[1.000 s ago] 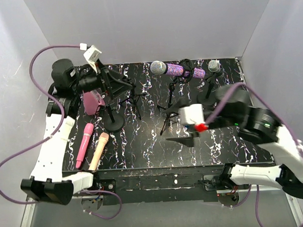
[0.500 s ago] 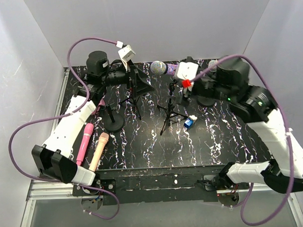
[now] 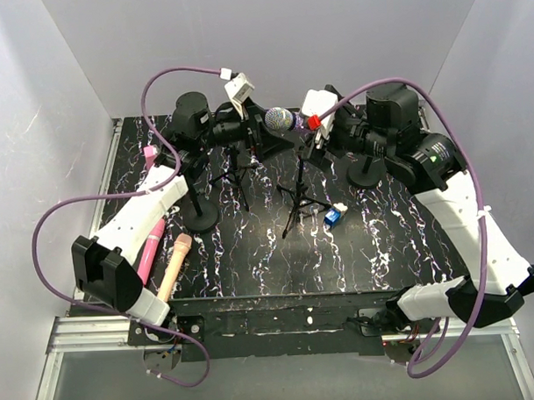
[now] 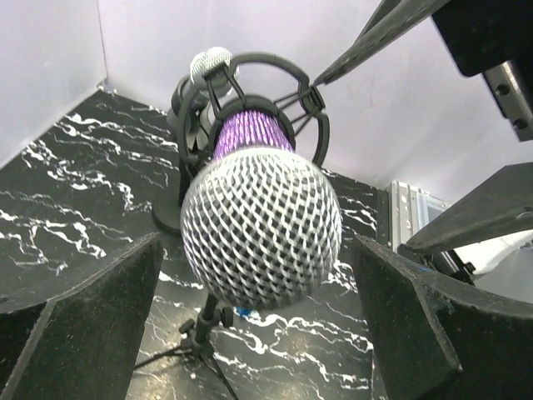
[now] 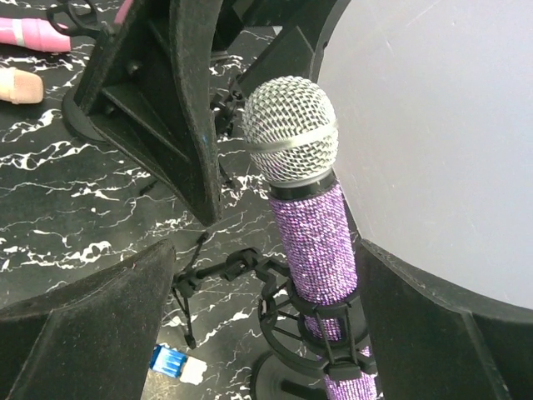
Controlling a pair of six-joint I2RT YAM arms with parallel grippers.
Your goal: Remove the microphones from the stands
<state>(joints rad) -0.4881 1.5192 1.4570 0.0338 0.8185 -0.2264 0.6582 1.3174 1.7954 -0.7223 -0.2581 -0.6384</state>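
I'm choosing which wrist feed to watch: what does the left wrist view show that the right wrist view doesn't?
Only left wrist: the purple microphone mesh head end-on, with a second silver-headed microphone behind it.
Only right wrist: its glittery body side-on, a blue object below, and a pink microphone and peach microphone lying top left.
Both: that microphone untouched between open fingers, of the left claw and right claw alike.

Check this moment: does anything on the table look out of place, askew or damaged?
One oddity: a small blue-and-white object lies loose by the feet of the tripod stand; what it is I cannot tell. The purple microphone sits in its mount and looks intact. The pink microphone and peach microphone lie flat at left.
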